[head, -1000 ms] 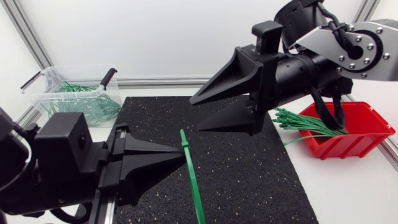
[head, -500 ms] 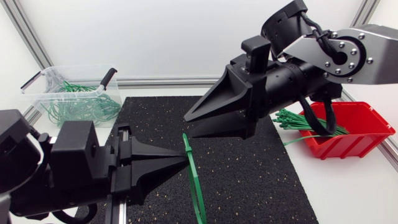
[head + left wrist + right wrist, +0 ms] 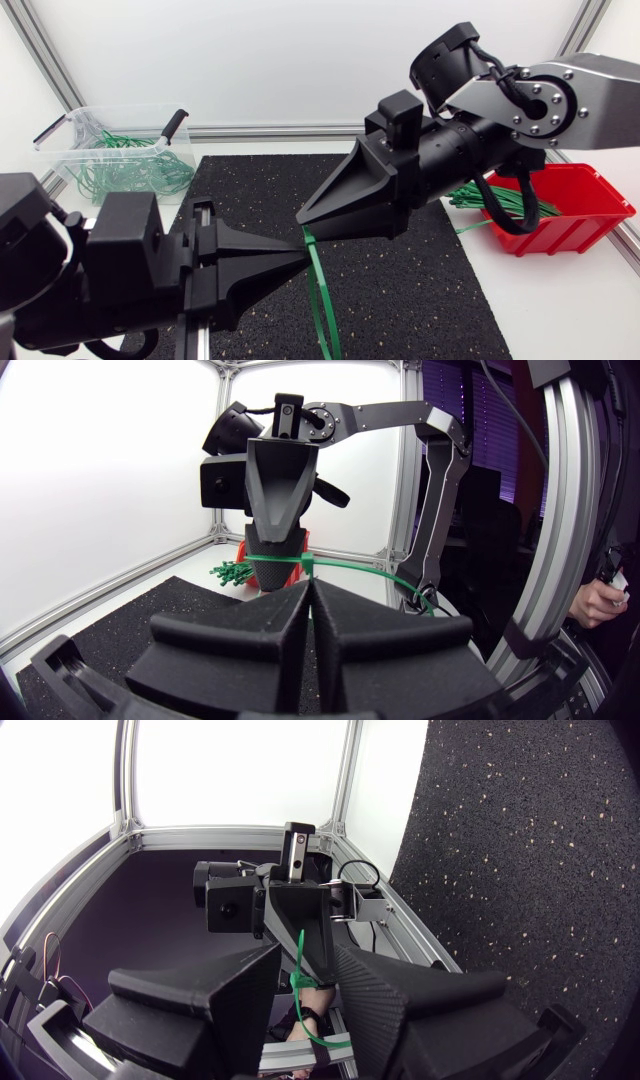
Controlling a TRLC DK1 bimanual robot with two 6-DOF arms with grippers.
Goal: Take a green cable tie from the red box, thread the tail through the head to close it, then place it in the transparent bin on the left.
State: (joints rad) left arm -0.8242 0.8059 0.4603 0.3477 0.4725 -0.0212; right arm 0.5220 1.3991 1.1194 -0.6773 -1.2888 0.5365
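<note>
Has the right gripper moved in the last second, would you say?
Yes: the right gripper shifted away from the red box, toward the near side of the mat.

Two grippers: left gripper (image 3: 300, 259), right gripper (image 3: 303, 219). One cable tie (image 3: 319, 292) between them. One red box (image 3: 592, 216), one clear bin (image 3: 68, 126), one mat (image 3: 410, 285).

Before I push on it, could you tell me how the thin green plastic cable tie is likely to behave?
Probably springy, not limp: the thin green plastic cable tie holds a smooth arc below the black left gripper pinching it. Likely light, since a fingertip pinch carries it. A push would probably flex it.
</note>
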